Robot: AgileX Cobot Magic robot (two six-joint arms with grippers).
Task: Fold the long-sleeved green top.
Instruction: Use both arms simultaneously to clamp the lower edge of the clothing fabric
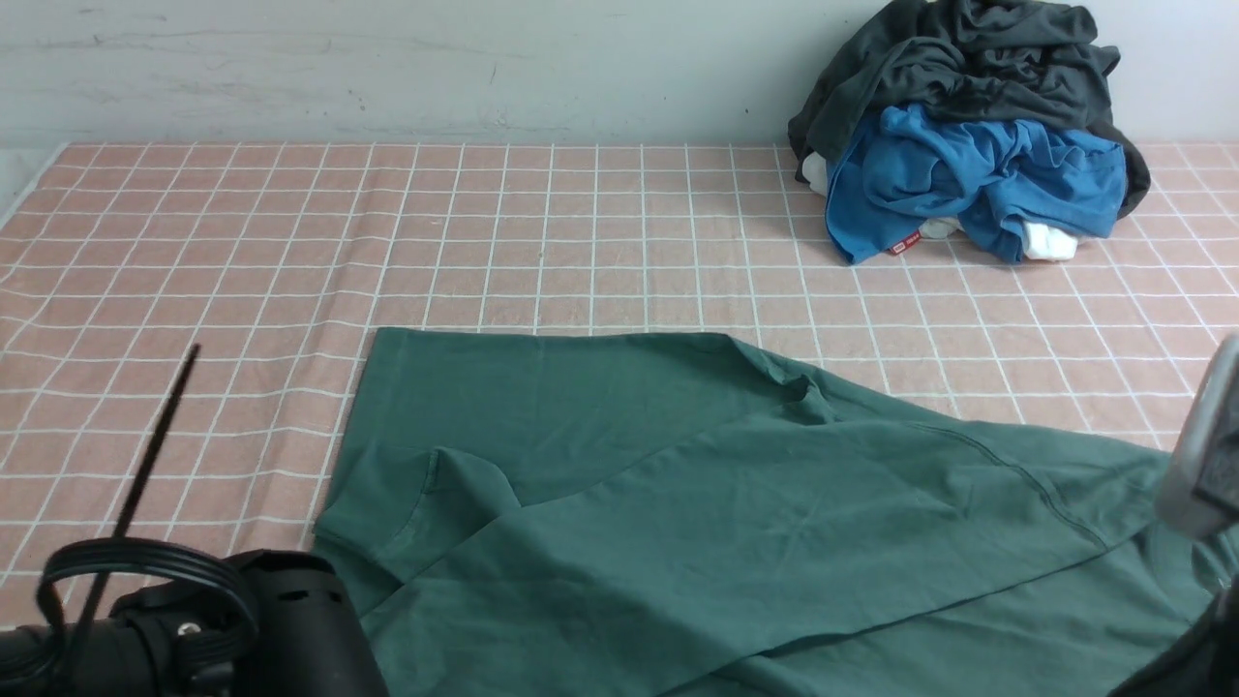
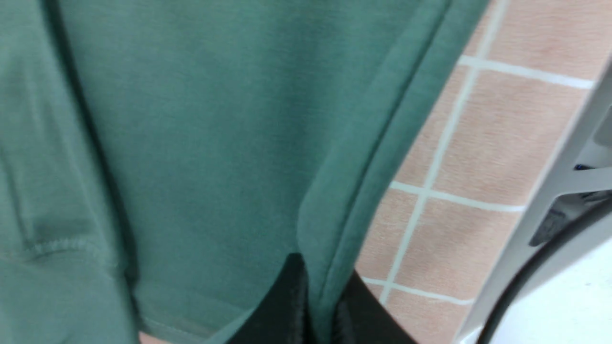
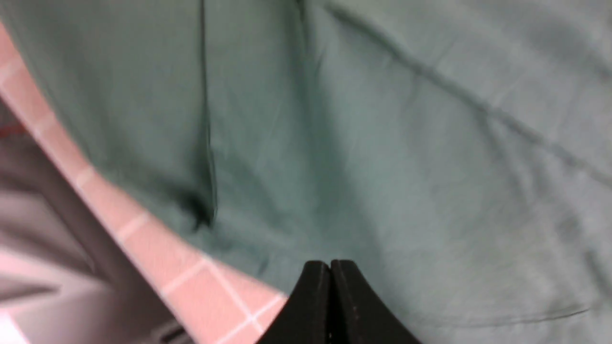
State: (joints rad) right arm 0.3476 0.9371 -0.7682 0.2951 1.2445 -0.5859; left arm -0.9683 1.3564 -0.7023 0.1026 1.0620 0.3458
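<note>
The green top (image 1: 678, 484) lies spread on the bench (image 1: 194, 242), covering the near middle and running out of the front view at its near edge. It looks only partly folded. A broad flap lies slantwise across the body and a short piece is turned in at the left side, yet the whole is still wide and loose, with creases near the collar. The tidy squaring-up and the final folds are judged still to come. The left gripper (image 2: 318, 306), at the top's near left edge, has its jaws clamped on a raised ridge of the green cloth, which runs up between them. The right gripper (image 3: 330, 296), over the top's near right part, has its jaws pressed together. No cloth shows between them, though that view is blurred and a thin pinched layer cannot be ruled out. Well beyond the top, at the far right against the wall, sits a heap of other clothes (image 1: 968, 145), dark grey over blue with some white; it is apart from the top and not in the way. A thin black rod (image 1: 160, 436) rises just left of the top. Nothing rests on the top itself.
</note>
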